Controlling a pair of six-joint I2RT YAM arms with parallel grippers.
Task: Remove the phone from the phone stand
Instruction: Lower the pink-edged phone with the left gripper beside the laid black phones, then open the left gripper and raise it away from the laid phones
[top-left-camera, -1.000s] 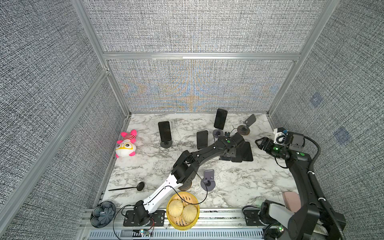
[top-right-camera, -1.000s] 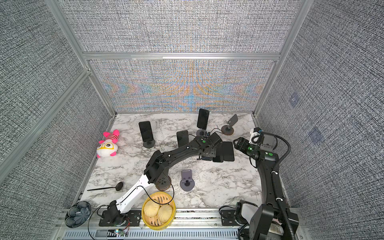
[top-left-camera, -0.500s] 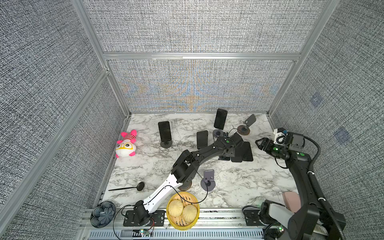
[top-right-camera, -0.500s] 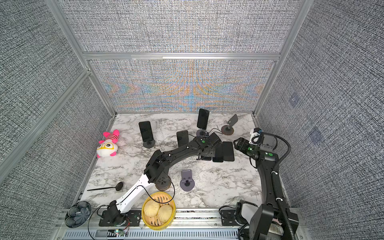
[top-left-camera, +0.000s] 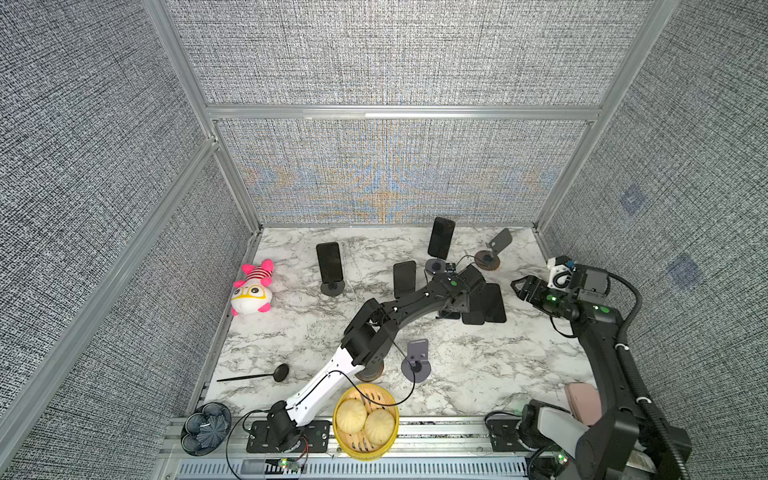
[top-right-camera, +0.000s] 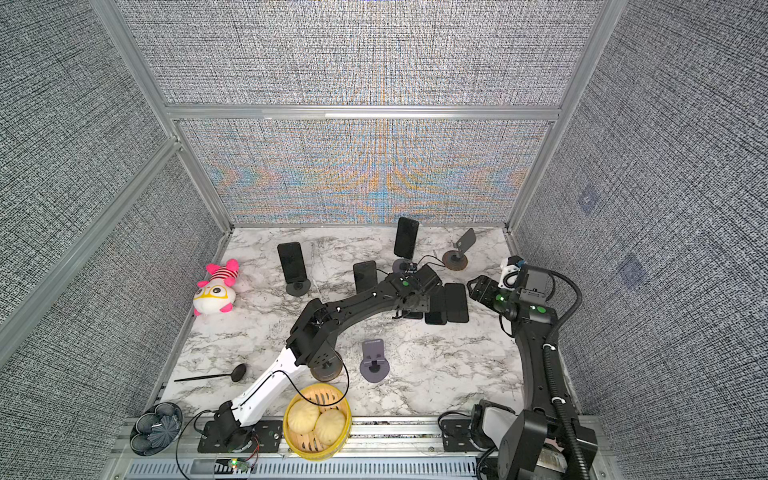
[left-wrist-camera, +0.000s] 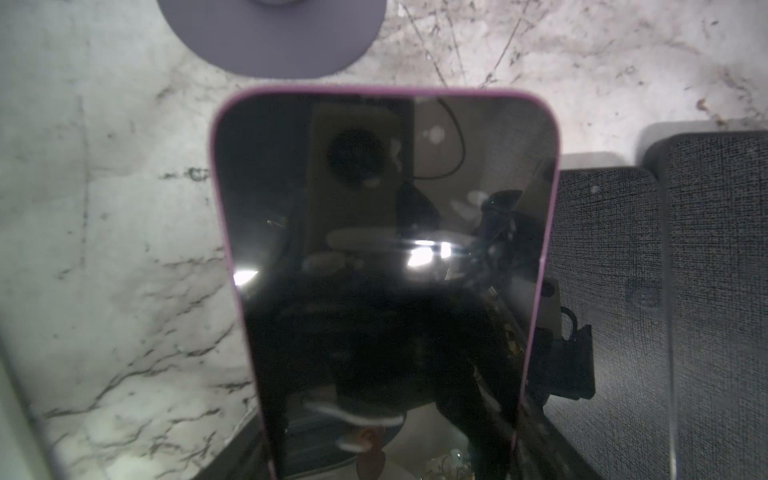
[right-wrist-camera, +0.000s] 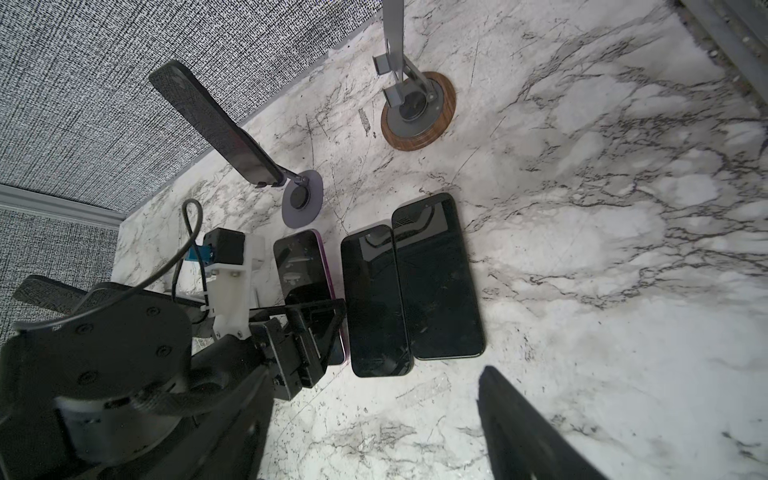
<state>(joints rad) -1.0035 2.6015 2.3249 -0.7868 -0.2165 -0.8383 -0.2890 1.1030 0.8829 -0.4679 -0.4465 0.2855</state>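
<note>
My left gripper is shut on the near end of a purple-cased phone with a dark screen. The phone is held low and flat over the marble, parallel to two black phones that lie side by side. Its far end points at a grey phone stand that carries another phone. In both top views the left gripper covers most of the held phone. My right gripper hovers to the right of the flat phones, open and empty.
More phones lean on stands at the back and middle. Empty stands are at the back right and front centre. A plush toy, a black spoon and a bamboo steamer with buns are also here.
</note>
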